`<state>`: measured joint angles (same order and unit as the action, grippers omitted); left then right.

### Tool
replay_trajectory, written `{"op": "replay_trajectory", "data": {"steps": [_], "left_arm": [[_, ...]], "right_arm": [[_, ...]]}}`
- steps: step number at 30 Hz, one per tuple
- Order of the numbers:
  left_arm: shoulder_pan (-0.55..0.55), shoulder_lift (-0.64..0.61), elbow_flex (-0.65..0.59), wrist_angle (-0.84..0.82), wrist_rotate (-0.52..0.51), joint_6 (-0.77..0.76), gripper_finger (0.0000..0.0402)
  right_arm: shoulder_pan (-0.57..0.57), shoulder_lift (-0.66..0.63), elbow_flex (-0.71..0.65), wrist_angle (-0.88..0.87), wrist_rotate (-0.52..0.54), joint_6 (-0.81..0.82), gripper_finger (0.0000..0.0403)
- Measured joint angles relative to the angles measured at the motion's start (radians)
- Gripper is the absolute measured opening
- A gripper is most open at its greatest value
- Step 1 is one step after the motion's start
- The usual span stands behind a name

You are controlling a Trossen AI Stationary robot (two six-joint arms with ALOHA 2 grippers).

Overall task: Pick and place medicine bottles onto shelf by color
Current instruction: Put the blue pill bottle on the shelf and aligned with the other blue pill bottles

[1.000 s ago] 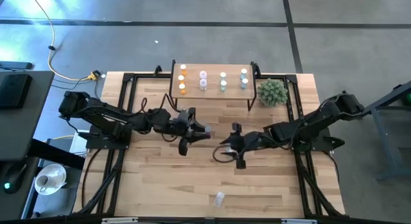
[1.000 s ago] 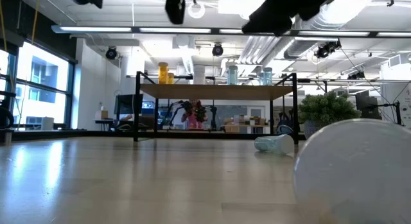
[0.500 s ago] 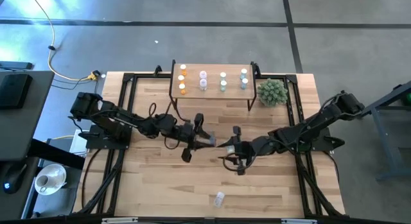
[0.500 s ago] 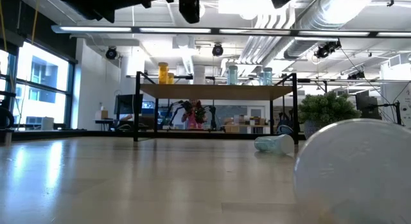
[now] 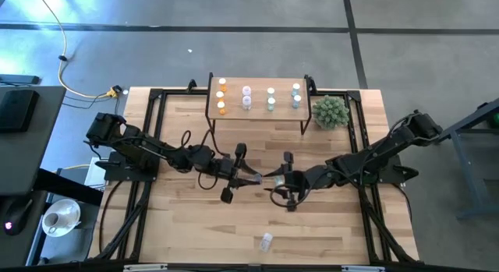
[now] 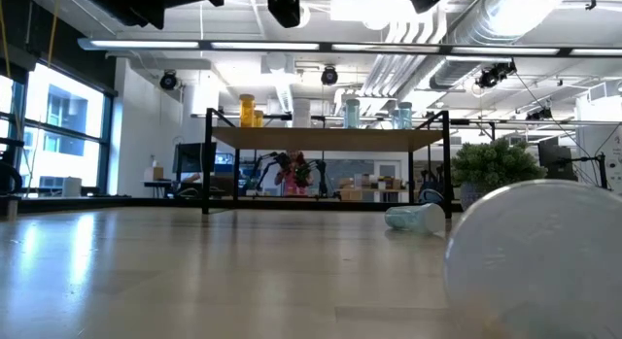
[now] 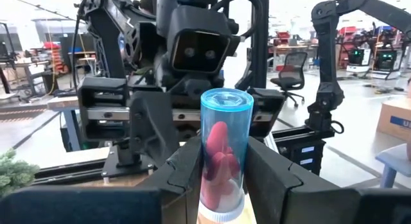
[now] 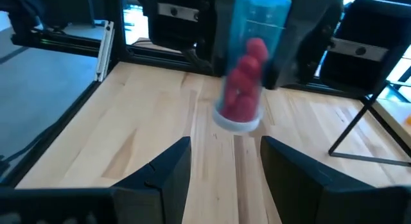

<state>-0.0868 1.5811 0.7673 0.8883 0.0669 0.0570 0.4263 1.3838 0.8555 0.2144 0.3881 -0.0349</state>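
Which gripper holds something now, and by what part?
The left gripper holds a blue bottle by its body, white cap pointing down. The right gripper is open, empty.

text: none legible | labels: none legible | brands: none legible | numbers: none legible

The wooden counter (image 5: 187,225) carries the shelf (image 5: 257,110) with capped bottles (image 5: 246,98) in rows; a spiky green plant ball (image 5: 330,111) beside it; one bottle (image 5: 267,241) lies near the front edge.
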Motion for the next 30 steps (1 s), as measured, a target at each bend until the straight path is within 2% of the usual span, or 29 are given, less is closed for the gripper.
{"op": "replay_trajectory", "data": {"steps": [15,20,30], "left_arm": [[0.0,0.0,0.0,0.0,0.0,0.0,0.009],[0.0,0.0,0.0,0.009,-0.049,0.0,0.009],[0.001,0.0,0.0,0.031,-0.05,0.0,0.009]], "right_arm": [[-0.003,0.002,0.0,0.101,-0.003,-0.018,0.0179],[-0.01,0.034,0.0,0.158,0.004,-0.016,0.0179],[-0.014,0.044,0.0,0.193,0.028,-0.013,0.0179]]}}
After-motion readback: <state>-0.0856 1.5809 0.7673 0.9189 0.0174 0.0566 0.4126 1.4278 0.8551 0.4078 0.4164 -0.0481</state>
